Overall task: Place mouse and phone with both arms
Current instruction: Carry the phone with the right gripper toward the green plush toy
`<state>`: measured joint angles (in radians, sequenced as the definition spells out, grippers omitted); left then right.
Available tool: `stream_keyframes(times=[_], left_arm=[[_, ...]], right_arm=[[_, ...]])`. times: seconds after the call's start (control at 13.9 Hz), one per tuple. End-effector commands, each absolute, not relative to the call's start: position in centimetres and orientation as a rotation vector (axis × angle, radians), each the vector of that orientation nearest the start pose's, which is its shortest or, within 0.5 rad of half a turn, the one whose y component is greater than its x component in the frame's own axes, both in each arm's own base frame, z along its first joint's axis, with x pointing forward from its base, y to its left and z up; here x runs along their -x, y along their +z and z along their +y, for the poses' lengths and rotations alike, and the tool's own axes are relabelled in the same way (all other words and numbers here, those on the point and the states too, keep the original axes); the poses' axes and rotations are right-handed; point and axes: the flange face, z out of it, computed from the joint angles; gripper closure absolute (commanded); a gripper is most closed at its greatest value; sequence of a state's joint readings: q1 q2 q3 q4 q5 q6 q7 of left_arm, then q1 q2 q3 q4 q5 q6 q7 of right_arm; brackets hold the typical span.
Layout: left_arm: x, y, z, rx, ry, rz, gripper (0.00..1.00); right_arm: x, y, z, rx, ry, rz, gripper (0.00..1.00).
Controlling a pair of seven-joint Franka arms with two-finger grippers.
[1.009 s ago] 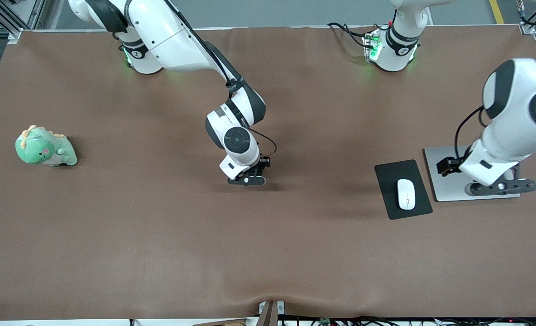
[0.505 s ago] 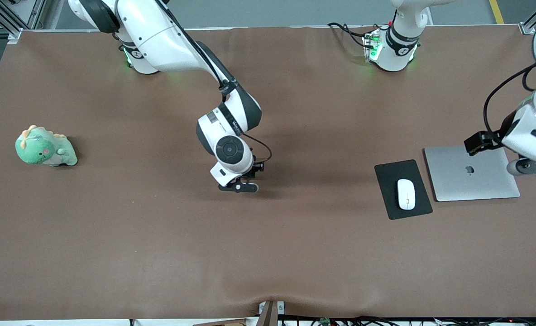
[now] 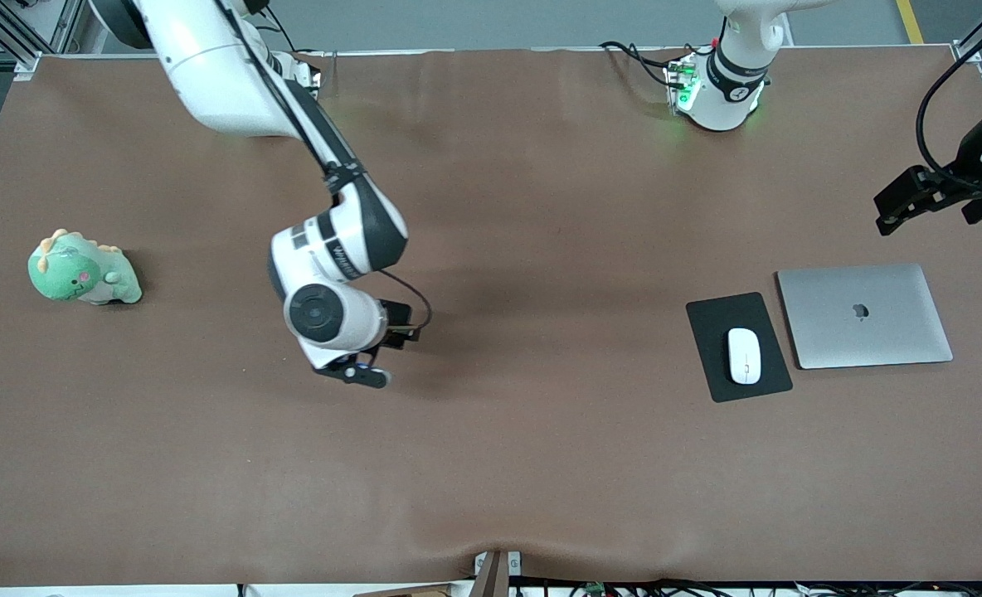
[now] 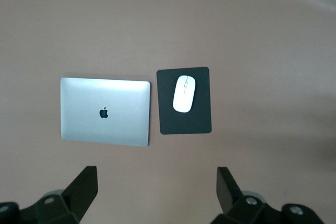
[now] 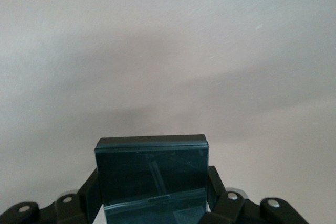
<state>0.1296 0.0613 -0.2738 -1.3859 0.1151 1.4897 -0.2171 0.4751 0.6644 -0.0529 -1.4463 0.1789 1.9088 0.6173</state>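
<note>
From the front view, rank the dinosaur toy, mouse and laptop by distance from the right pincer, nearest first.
The right pincer holds the phone over mid-table.
1. Dinosaur toy, toward the right arm's end of the table.
2. Mouse, on the mouse pad, toward the left arm's end.
3. Laptop, beside the pad, closer to that end.

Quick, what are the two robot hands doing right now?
Left end effector: open, holding nothing, up over the table near the laptop.
Right end effector: shut on the phone, over bare table.
</note>
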Motion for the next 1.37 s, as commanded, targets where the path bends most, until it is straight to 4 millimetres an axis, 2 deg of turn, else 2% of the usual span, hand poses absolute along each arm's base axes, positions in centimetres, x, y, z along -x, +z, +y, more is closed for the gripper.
stream_keyframes(times=[0.0,0.22,0.43,0.65,0.79,0.86,1.15,1.3], left_arm=[[-54.7,66.5,-6.1,3.063,-0.056,-0.129,0.00],[-53.8,66.1,-6.2,3.076,-0.031,-0.068,0.00],[-53.3,66.6,-5.0,3.076,-0.042,-0.094,0.00],[-53.2,66.7,-5.0,3.078,-0.044,-0.096,0.00],[-53.1,66.9,-5.0,3.078,-0.046,-0.097,0.00],[-53.2,66.8,-5.0,3.081,-0.043,-0.096,0.00],[-53.2,66.9,-4.9,3.081,-0.048,-0.098,0.00],[-53.3,66.3,-5.4,3.080,-0.027,-0.082,0.00]], right_arm=[[-62.3,29.0,26.2,3.073,0.402,0.406,1.00],[-62.9,29.0,19.9,3.060,0.412,0.447,1.00],[-61.7,28.7,15.4,3.091,0.373,0.376,1.00],[-59.8,26.9,12.2,3.112,0.339,0.338,1.00],[-58.8,26.1,8.9,3.103,0.316,0.292,1.00],[-58.0,25.7,8.3,3.105,0.305,0.275,1.00],[-55.7,24.8,2.9,3.114,0.321,0.217,1.00],[-54.3,24.2,1.0,3.109,0.303,0.178,1.00]])
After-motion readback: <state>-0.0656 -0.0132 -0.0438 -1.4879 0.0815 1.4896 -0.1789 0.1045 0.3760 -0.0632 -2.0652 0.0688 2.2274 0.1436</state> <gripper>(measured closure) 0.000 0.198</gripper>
